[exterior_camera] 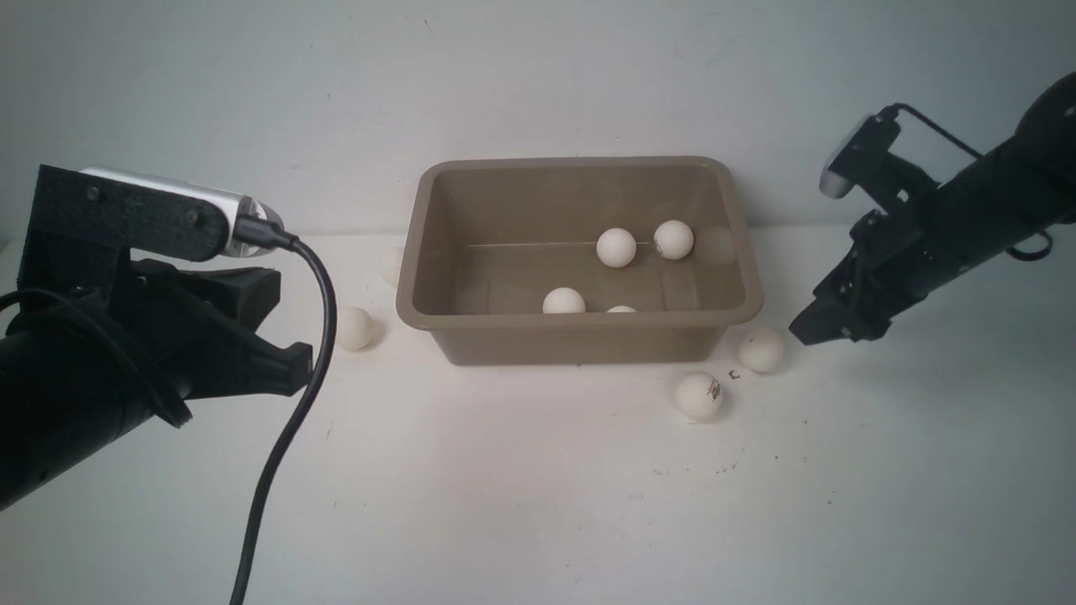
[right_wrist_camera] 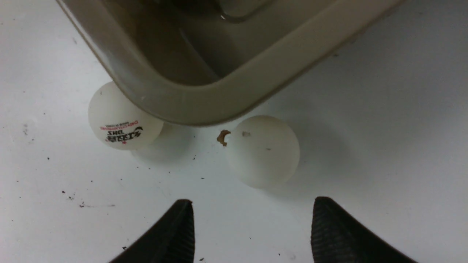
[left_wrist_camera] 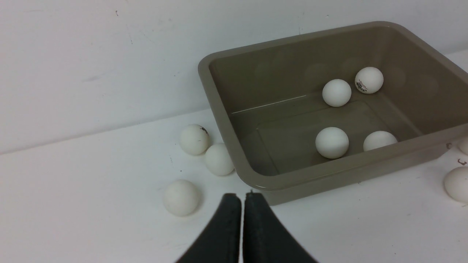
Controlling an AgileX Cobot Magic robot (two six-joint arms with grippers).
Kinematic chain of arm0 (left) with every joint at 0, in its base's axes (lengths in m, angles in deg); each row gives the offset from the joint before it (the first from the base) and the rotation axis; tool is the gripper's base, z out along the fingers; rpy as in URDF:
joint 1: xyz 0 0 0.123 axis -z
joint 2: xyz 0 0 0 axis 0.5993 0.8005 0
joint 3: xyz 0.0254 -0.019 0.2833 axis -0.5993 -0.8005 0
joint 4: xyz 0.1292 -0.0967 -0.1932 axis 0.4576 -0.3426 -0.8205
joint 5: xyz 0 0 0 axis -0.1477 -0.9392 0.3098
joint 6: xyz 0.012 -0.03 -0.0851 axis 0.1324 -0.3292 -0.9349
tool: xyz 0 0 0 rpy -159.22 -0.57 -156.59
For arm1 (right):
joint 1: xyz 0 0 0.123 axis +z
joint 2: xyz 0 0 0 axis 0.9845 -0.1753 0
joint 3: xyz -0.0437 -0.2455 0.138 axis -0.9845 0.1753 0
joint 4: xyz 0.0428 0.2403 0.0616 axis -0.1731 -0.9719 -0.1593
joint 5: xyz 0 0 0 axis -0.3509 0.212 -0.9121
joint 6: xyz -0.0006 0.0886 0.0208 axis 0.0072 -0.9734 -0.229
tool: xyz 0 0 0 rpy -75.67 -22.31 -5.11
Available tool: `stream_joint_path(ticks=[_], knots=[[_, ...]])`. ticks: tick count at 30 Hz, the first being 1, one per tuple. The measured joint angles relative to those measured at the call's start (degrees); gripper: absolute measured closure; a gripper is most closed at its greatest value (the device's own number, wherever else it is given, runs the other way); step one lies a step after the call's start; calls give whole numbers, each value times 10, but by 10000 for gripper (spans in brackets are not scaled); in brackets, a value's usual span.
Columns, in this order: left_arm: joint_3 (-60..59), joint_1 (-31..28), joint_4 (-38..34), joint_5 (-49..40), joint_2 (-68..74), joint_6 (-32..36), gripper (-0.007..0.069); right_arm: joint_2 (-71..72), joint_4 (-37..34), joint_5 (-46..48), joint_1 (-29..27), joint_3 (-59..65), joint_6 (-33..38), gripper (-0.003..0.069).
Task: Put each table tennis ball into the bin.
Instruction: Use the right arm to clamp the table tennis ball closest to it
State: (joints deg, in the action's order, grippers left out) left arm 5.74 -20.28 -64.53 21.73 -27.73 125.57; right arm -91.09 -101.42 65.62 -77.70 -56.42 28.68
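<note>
table tennis balls (exterior_camera: pixel 616 247) are sitting four in the bin (exterior_camera: pixel 580 340) and five on the bench (exterior_camera: pixel 538 487) beside it, the right tool (right_wrist_camera: pixel 253 204) gaping empty, the left tool (left_wrist_camera: pixel 243 199) pressing together empty.

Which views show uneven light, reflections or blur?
Front view: the white table is brightest in the middle and dimmer at the corners; a pale ball reflection shows on the right inner wall of the taupe-brown plastic bin. Left wrist view: similar faint reflections on its far wall. Right wrist view: sharp; the printed off-white ball has clear lettering, and the shadows are soft.
</note>
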Motion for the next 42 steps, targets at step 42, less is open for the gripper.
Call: stream_joint_path(ticks=[42], knots=[[0, 0, 0, 2, 0, 19, 629, -95, -38, -149, 70, 0, 64, 293]])
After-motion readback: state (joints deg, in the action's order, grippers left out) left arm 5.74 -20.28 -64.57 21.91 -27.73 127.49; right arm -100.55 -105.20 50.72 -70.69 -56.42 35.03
